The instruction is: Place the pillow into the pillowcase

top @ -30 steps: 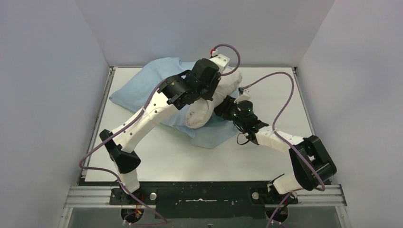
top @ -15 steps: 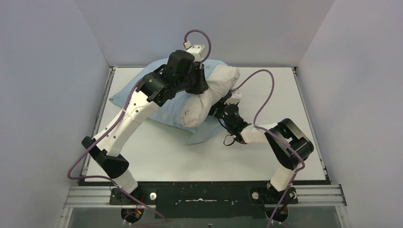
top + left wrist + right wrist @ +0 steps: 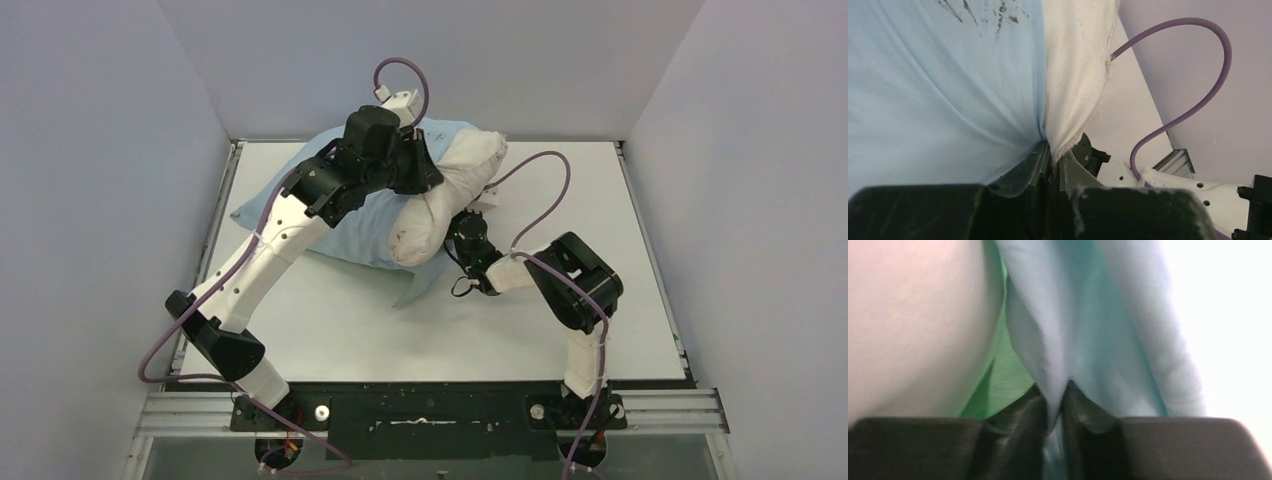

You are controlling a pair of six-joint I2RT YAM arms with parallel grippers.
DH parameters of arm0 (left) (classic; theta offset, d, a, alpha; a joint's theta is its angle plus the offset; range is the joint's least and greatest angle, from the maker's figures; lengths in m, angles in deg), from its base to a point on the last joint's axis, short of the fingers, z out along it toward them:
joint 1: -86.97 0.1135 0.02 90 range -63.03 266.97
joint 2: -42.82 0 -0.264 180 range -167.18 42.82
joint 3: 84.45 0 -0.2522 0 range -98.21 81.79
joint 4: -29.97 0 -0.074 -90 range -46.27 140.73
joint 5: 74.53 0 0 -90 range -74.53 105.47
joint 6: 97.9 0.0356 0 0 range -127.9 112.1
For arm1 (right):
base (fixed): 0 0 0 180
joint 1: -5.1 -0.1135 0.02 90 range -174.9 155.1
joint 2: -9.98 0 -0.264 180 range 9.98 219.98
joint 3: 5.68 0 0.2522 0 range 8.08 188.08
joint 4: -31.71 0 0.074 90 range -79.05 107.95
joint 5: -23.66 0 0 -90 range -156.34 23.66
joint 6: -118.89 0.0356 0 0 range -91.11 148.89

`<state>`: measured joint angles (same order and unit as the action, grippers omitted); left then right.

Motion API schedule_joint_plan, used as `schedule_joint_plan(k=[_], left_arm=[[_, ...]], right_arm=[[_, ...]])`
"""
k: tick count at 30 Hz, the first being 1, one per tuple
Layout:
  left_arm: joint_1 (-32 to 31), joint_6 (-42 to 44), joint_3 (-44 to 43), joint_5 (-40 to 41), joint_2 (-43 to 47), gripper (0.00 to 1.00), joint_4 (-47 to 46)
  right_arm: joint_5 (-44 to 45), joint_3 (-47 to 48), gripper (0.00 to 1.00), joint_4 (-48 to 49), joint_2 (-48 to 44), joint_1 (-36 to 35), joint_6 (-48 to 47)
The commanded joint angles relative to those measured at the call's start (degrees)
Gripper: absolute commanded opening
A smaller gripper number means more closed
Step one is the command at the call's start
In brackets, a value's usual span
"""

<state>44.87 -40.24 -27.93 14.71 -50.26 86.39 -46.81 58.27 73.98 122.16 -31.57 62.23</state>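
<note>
My left gripper (image 3: 1052, 152) is pressed shut on cloth, right where the light blue hem of the pillowcase (image 3: 352, 236) meets the pillow (image 3: 468, 166). My right gripper (image 3: 1054, 400) pinches a fold of the pillowcase. The pillow lies partly inside it, its off-white end bulging out on the right, at the far half of the table (image 3: 350, 330).

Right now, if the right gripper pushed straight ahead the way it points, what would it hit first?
The right gripper is shut on a fold of the pillowcase, so more of that cloth comes first; the pillow bulges just left, depth unclear.
</note>
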Motion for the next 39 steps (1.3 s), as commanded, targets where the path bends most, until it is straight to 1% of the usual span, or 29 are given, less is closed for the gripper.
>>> schedule_joint_plan(k=[1, 2, 5, 9, 12, 17, 19, 22, 25, 27, 28, 30, 32, 34, 36, 38, 39], left_arm=[[1.3, -1.4, -1.0, -2.4, 6.2, 0.0, -10.1], [1.4, 0.0, -0.9, -0.8, 6.4, 0.0, -9.6], [1.7, 5.9, -1.0, 6.9, 6.1, 0.0, -6.6], [3.1, 9.9, 0.2, 12.0, 5.3, 0.0, -5.1], [4.0, 10.7, 1.5, 13.3, 4.8, 0.0, -5.0], [4.3, 12.7, 2.0, 15.9, 3.0, 0.0, -3.9], [4.7, 13.5, 2.3, 16.8, 2.3, 0.0, -3.3], [5.4, 14.3, 2.8, 17.8, 1.4, 0.0, -2.3], [5.8, 14.3, 4.2, 18.0, 1.5, 0.0, -2.3], [5.8, 14.2, 5.4, 17.7, 2.0, 0.0, -3.0], [5.8, 14.1, 5.9, 17.5, 2.1, 0.0, -3.1], [5.8, 14.0, 6.5, 17.2, 2.5, 0.0, -3.2], [5.8, 14.1, 6.9, 17.2, 2.7, 0.0, -3.1], [5.8, 14.3, 7.0, 17.5, 2.9, 0.0, -2.7], [5.8, 14.6, 7.2, 17.6, 3.4, 0.0, -2.7], [5.8, 15.1, 7.6, 18.0, 3.7, 0.0, -2.7], [5.8, 15.4, 7.8, 18.4, 3.8, 0.0, -2.7]], right_arm=[[-3.6, 0.8, 0.02, 8.6, -2.9, 1.5, 1.2], [-6.5, -0.3, 0.0, 8.4, -4.4, 2.5, 1.8], [-16.7, -5.3, 0.0, 10.5, -9.9, 6.8, 4.6], [-30.1, -9.6, 0.0, 8.6, -17.6, 11.8, 7.1], [-37.4, -12.1, 0.0, 8.7, -22.0, 14.5, 7.9], [-49.6, -12.6, 0.0, 8.4, -26.6, 19.6, 11.8], [-53.4, -12.7, 0.0, 9.0, -28.6, 21.3, 13.3], [-58.4, -12.6, 0.0, 6.8, -31.7, 22.8, 12.9], [-59.2, -12.6, 0.01, 3.1, -34.0, 23.8, 11.9], [-58.9, -12.6, 0.08, 2.9, -34.1, 23.9, 11.9], [-59.0, -12.4, 0.08, 3.1, -33.9, 23.9, 12.1], [-59.7, -11.8, 0.0, 4.4, -33.1, 23.9, 13.4], [-60.0, -11.4, 0.0, 7.1, -32.4, 23.9, 15.5], [-60.0, -10.7, 0.0, 7.4, -32.1, 24.0, 16.4], [-59.4, -10.4, 0.06, 6.6, -32.3, 24.3, 17.0], [-59.5, -10.7, 0.0, 7.8, -32.9, 24.7, 17.8], [-59.3, -11.1, 0.0, 8.6, -33.5, 24.9, 18.2]])
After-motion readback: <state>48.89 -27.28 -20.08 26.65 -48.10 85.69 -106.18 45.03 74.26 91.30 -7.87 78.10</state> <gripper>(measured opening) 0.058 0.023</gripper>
